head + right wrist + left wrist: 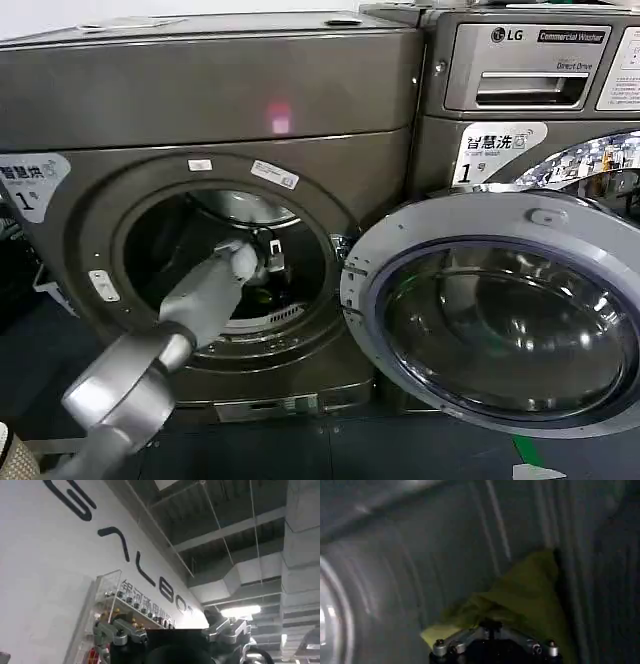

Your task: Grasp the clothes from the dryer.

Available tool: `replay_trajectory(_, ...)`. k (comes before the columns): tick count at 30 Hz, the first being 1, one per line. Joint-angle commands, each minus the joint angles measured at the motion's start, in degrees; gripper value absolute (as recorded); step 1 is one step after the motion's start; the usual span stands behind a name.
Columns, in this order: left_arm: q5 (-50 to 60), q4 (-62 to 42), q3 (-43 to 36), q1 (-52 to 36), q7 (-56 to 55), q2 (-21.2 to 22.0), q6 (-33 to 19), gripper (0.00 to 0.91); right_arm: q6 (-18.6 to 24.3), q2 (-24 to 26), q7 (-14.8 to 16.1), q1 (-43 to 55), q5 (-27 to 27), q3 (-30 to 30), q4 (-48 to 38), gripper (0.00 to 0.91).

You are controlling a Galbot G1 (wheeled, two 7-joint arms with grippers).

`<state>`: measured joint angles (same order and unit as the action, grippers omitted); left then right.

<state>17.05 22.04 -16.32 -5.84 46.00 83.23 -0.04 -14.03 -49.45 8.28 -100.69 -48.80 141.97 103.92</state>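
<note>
1. My left gripper (492, 630) sits deep inside the dryer (230, 110), reached in through the round porthole; I cannot tell whether it is grasping.
2. Just past it, the clothes (525, 600) lie crumpled against the ribbed drum wall (420, 555).
3. My right gripper (170, 635) points up at a lettered wall (50, 555).

The left gripper (262, 262) is deep inside the dryer (200, 110), so its fingers are hard to see. The clothes (520, 605) are partly hidden behind it. The right gripper (170, 640) is cut off by the edge.
</note>
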Motion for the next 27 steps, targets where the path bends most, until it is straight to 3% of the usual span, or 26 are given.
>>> replay_trajectory(1,-5.24,11.39,19.52,7.33,-14.63,-2.08,2.18,0.0,0.03,-0.35,-0.15,0.1,-0.08,-0.71,0.95,0.907)
replay_trajectory(7,-10.38,26.01,28.12,17.01,-22.53,-2.53,5.39,0.0,0.66,-0.62,-0.52,-0.34,-0.4,-0.46,1.23,0.907)
replay_trajectory(18,-22.9,40.1,36.44,26.63,-35.72,-0.61,4.21,0.0,1.43,-0.96,-0.72,-0.56,-0.47,-0.3,1.48,0.907)
replay_trajectory(27,-31.99,48.46,42.09,33.58,-44.61,1.53,-4.77,0.0,1.8,-0.8,-0.71,-0.21,-0.32,-0.66,1.86,0.907)
